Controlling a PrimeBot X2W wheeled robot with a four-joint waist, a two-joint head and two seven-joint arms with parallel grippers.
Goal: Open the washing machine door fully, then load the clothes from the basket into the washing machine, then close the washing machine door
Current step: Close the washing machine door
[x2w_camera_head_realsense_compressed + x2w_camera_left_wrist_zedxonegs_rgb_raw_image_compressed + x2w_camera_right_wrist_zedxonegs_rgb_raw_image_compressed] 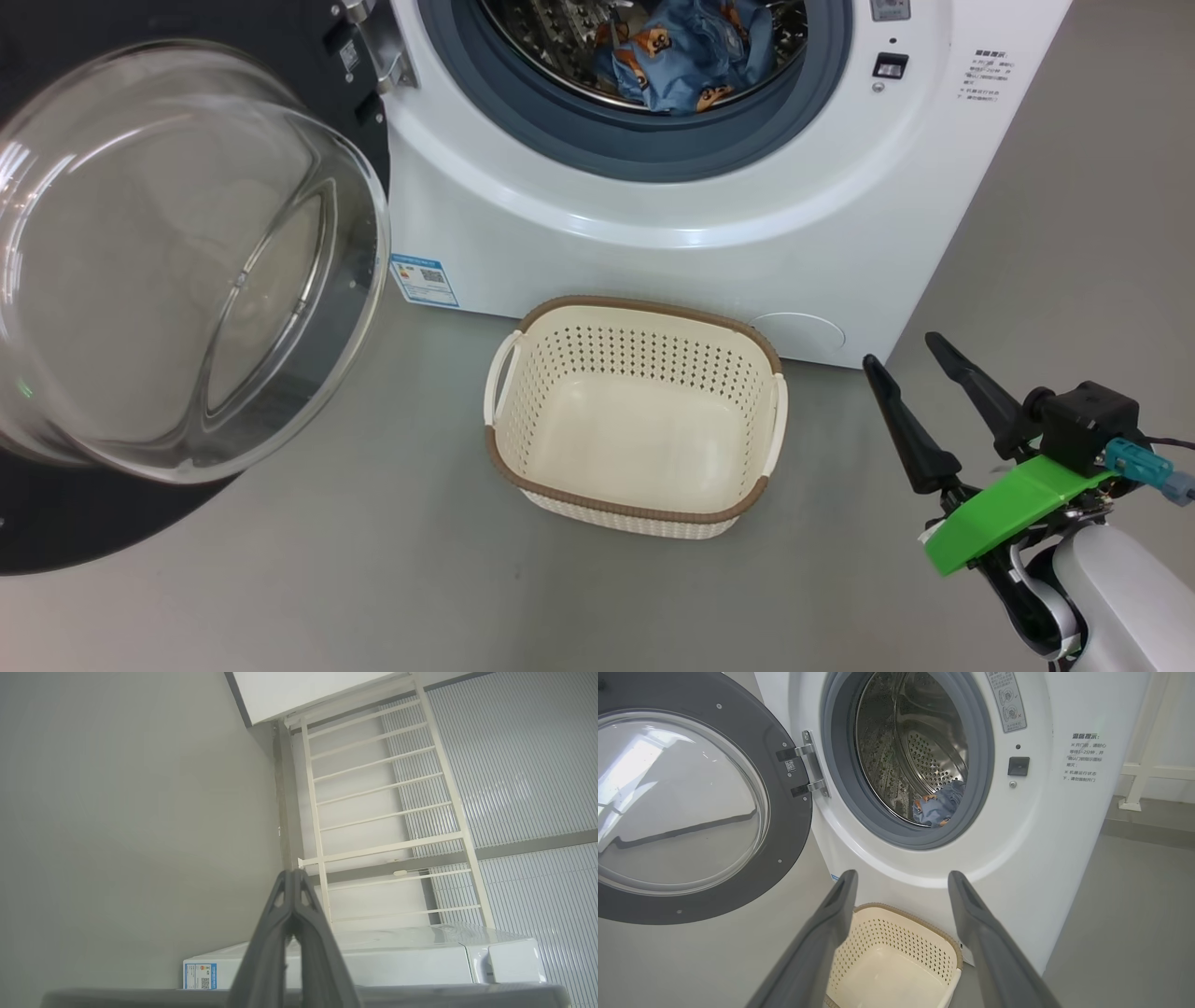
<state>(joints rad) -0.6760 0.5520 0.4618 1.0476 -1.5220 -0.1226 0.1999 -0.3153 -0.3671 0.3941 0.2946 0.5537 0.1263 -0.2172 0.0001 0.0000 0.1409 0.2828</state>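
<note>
On the left, the big round shiny black washing machine door (168, 271) with its bulging clear glass window is swung wide open on its metal hinge, so I think the first job is done. Next to it stands the big white boxy washing machine (653, 252). The small light blue clothes (686, 56) with orange-brown bears lie in a heap at the bottom of its holey steel drum (934, 756). Down on the grey floor (373, 579), just in front of the machine, sits the small cream-white plastic basket (644, 359) with holes and a brown rim, and there is nothing in it. So the loading looks finished too. The one job left, I'd say, is to push the door shut. Now the arms. The left gripper (292, 877) has its two dark fingers pressed tight together with nothing between them. It points roughly level past the plain grey floor (117, 812) toward a white railing (383, 812). The right gripper (898, 349) is low on the right, off to the side of the basket and not touching it. Its fingers are spread wide apart and hold nothing, and they point toward the front of the machine and its open drum.
</note>
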